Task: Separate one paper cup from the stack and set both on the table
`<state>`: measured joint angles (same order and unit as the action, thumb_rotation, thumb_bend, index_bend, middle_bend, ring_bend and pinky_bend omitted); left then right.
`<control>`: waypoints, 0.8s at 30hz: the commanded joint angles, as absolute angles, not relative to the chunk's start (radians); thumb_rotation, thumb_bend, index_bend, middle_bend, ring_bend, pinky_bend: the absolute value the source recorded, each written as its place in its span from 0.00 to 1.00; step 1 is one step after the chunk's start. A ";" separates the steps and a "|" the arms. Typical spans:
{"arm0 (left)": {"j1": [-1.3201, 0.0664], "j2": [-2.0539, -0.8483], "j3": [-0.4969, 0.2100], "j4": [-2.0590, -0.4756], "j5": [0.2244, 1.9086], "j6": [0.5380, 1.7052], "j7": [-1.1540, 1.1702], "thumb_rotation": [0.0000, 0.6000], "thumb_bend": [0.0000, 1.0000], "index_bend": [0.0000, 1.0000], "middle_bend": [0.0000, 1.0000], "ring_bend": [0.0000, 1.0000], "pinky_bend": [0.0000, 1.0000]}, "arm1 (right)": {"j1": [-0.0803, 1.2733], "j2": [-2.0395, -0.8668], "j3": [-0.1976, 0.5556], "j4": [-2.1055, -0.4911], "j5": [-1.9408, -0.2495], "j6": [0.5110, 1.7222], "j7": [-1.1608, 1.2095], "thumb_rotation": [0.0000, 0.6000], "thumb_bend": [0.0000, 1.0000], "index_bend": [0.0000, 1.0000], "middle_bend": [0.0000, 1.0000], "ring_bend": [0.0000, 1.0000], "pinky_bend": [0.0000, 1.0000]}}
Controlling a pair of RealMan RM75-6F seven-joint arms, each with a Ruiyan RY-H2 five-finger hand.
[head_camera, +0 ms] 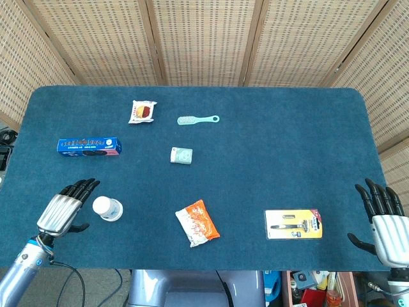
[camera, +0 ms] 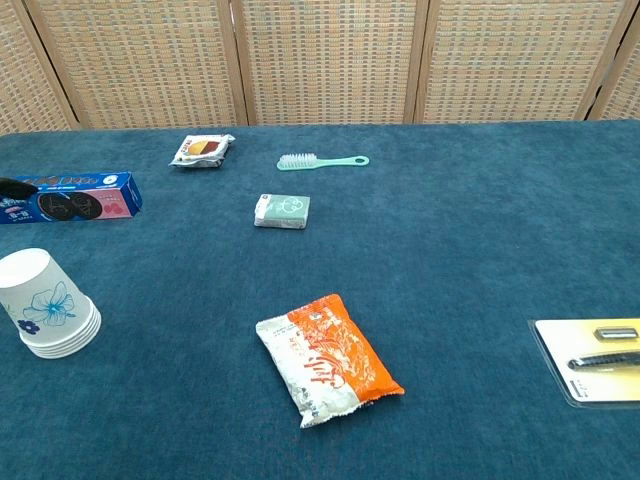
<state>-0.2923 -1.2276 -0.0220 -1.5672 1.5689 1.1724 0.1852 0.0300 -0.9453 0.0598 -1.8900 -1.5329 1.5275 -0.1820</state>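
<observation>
The stack of white paper cups with a blue flower print stands upside down on the blue table near its front left; the chest view shows the stack at the left edge. My left hand hovers just left of the stack, fingers spread and empty, not touching it. Only a dark fingertip of it shows in the chest view. My right hand is at the table's front right corner, fingers apart, holding nothing.
A blue biscuit box lies behind the cups. An orange snack bag lies at front centre, a razor pack at front right. A small white packet, a green brush and a snack wrapper lie further back.
</observation>
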 commanded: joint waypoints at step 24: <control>-0.369 -1.330 -0.043 -1.502 1.527 1.140 0.210 1.00 0.07 0.47 0.53 0.49 0.50 | 0.040 -0.951 0.061 -1.890 -1.506 1.503 -0.199 1.00 0.00 0.00 0.00 0.00 0.00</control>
